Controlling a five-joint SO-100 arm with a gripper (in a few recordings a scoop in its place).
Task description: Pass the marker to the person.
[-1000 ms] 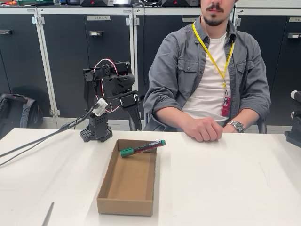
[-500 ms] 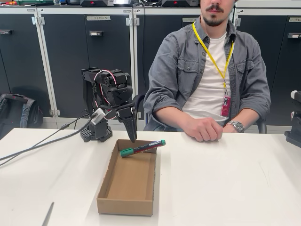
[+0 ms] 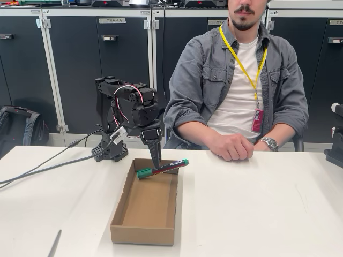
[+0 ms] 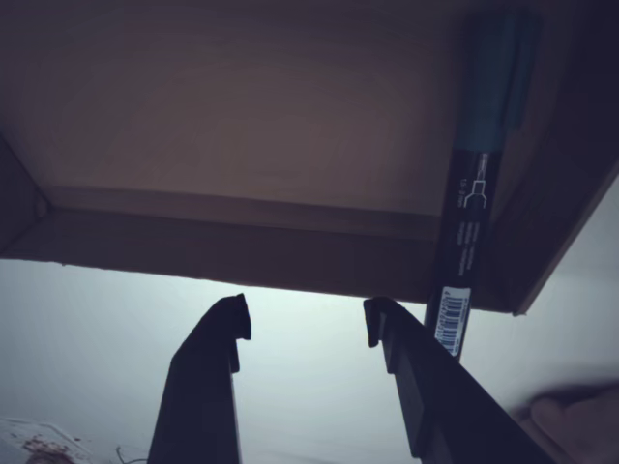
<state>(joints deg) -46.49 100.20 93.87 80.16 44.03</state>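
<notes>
**Gripper above far end of box, marker untouched**

Fixed view: the black arm (image 3: 126, 115) stands on the white table (image 3: 257, 209), bent forward, with the gripper (image 3: 155, 156) pointing down over the far end of the open cardboard box (image 3: 144, 206). The marker (image 3: 162, 168) lies tilted at that far end, green cap low inside the box towards picture left, green tail end propped on the right wall. Gripper tip just above the marker's barrel; contact cannot be judged from this view.

Wrist view: the two fingers (image 4: 208, 372) are parted by a moderate gap with nothing between them. The marker (image 4: 474, 203) lies just right of the right-hand finger, outside the gap, crossing the box wall (image 4: 242, 253).

The person (image 3: 238, 80) sits behind the table, hands (image 3: 233, 147) clasped on its far edge, right of the box
</notes>
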